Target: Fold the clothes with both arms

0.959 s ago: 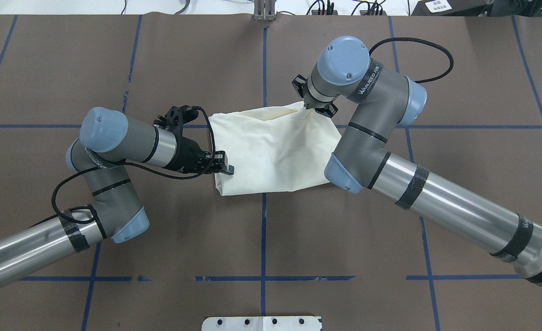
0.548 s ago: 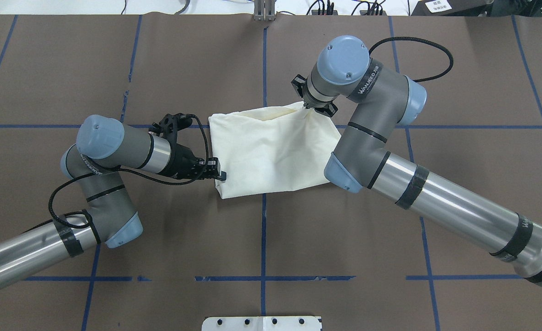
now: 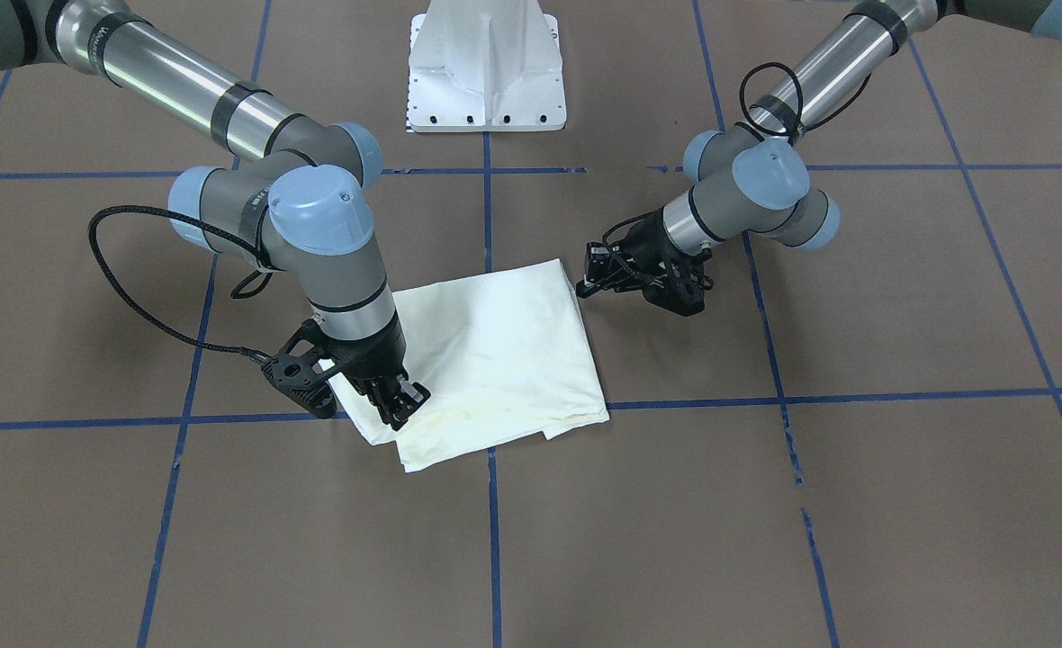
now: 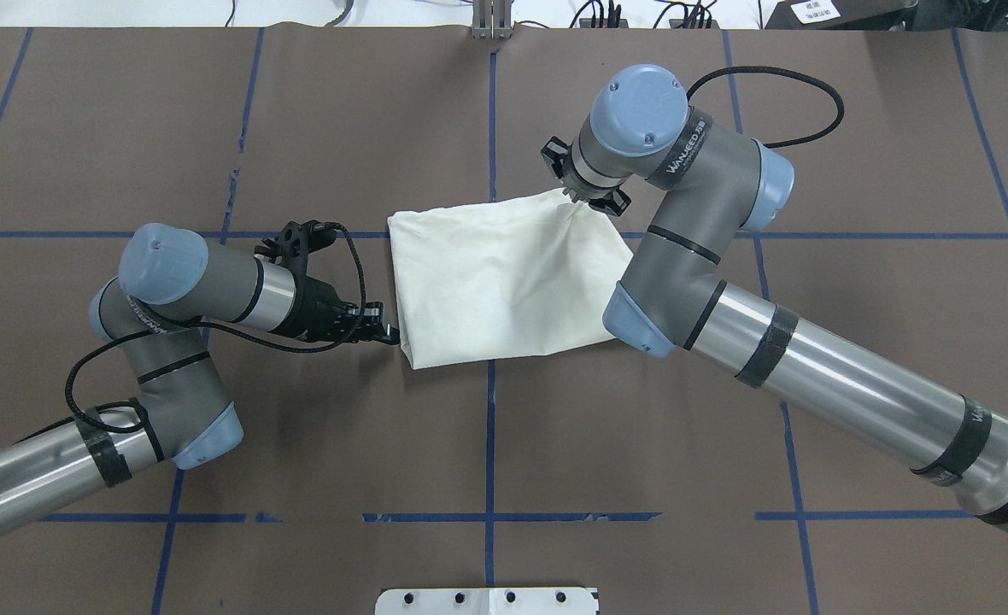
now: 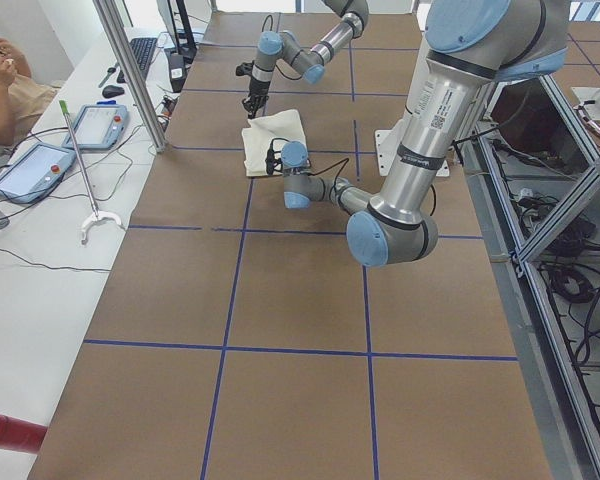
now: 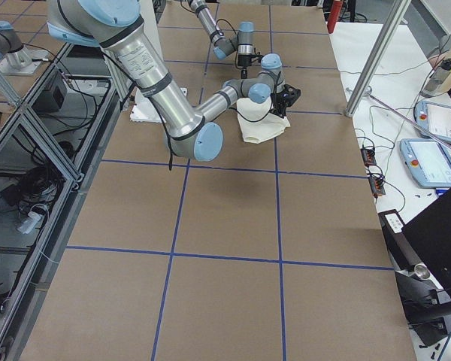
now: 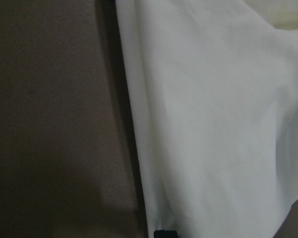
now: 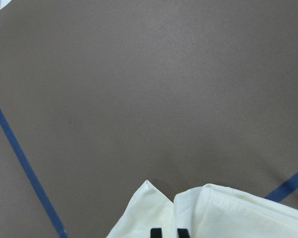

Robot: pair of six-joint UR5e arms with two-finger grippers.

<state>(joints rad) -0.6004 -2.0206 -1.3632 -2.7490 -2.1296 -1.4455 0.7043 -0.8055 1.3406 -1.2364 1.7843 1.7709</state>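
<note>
The cream-white shirt (image 4: 504, 282) lies folded into a rough rectangle at the table's middle, print hidden; it also shows in the front-facing view (image 3: 495, 351). My right gripper (image 4: 574, 195) points down on the shirt's far right corner, its jaws close together on the cloth edge (image 8: 213, 213); it shows in the front-facing view (image 3: 400, 407) too. My left gripper (image 4: 391, 335) lies low just off the shirt's near left corner, its jaws together and empty; it also shows in the front-facing view (image 3: 585, 286). The left wrist view shows the shirt's edge (image 7: 213, 124).
The brown table cover carries a grid of blue tape lines (image 4: 490, 401). The white pedestal base (image 3: 486, 63) stands at the robot's edge. A side bench with tablets (image 5: 35, 165) and a seated person (image 5: 10, 70) lies beyond the far edge.
My left gripper has drawn back to the left, off the shirt's near left corner. The raised far edge of the shirt has settled flat. The right arm has barely moved.
</note>
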